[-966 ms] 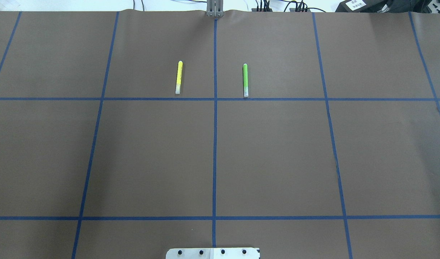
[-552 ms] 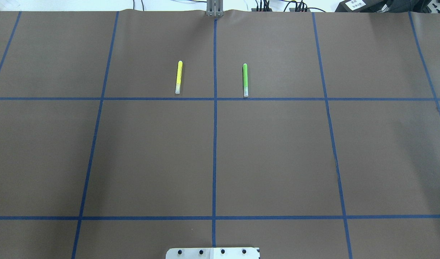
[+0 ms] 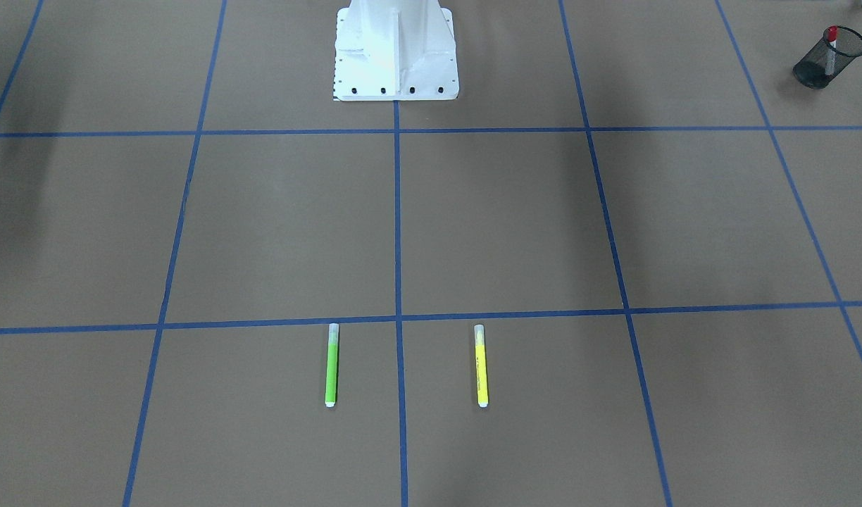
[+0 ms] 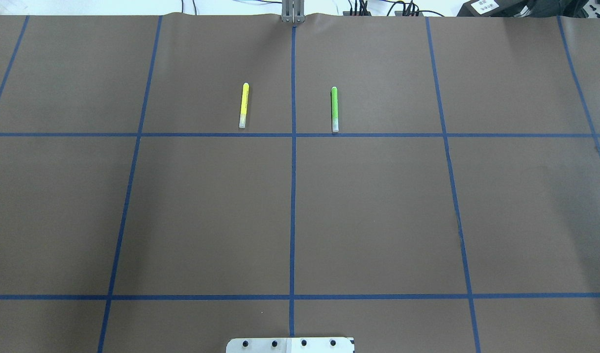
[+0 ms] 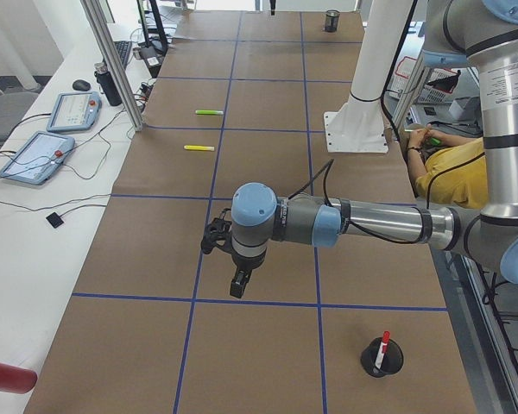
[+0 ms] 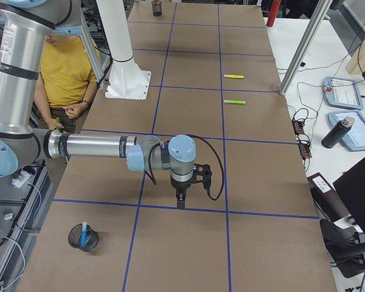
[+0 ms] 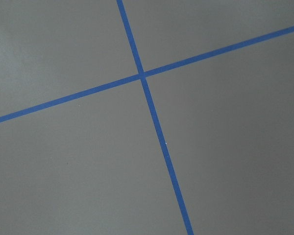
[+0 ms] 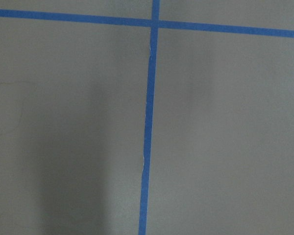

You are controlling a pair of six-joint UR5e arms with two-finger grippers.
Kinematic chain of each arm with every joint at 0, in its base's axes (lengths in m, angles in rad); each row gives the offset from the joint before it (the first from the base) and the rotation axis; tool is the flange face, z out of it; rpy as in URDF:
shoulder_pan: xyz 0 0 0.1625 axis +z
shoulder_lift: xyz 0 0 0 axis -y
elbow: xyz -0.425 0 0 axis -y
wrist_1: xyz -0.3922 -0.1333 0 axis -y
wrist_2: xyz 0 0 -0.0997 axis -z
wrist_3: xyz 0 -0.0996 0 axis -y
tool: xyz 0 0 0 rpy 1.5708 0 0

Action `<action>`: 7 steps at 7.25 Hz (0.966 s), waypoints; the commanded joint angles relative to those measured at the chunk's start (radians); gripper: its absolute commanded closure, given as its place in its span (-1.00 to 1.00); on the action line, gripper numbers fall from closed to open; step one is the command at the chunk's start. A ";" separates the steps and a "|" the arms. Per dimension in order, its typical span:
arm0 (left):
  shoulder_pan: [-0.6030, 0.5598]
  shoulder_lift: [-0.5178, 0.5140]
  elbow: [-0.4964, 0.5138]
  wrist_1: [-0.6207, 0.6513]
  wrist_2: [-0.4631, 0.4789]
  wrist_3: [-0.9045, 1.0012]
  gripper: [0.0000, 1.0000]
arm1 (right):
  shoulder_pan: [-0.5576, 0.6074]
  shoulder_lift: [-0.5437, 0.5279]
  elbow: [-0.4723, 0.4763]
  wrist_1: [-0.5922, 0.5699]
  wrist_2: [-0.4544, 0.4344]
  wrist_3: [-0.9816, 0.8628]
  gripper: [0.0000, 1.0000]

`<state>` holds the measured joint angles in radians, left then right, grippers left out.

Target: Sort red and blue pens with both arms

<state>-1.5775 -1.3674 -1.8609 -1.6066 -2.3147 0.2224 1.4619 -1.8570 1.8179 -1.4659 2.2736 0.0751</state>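
We are looking down on a brown worktop (image 4: 378,220) gridded with blue tape. The left arm (image 5: 371,224) is stretching high over the worktop's left end, and the right arm (image 6: 97,147) is stretching lower over the right end. Each wrist camera is showing brown paper and crossing tape lines. We are seeing the left jaws and the right jaws only from the side views, so we cannot tell how far they are parted, but both are gripping nothing. A person (image 6: 67,67) in a yellow shirt is sitting off the worktop's edge near the white pedestal (image 3: 396,49). The red pen (image 5: 382,349) is standing in a black mesh cup (image 5: 382,362) near the left arm. The blue pen (image 6: 84,233) is standing in another cup (image 6: 84,242) near the right arm. A green marker (image 4: 335,109) and a yellow marker (image 4: 243,105) are lying parallel on either side of the centre tape line, well apart from both cups.
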 commanded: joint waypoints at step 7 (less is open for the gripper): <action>0.007 0.004 0.022 -0.009 0.008 0.008 -1.00 | 0.000 -0.007 -0.054 0.003 0.006 0.005 -1.00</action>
<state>-1.5708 -1.3638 -1.8394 -1.6134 -2.3071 0.2289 1.4619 -1.8642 1.7726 -1.4634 2.2793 0.0777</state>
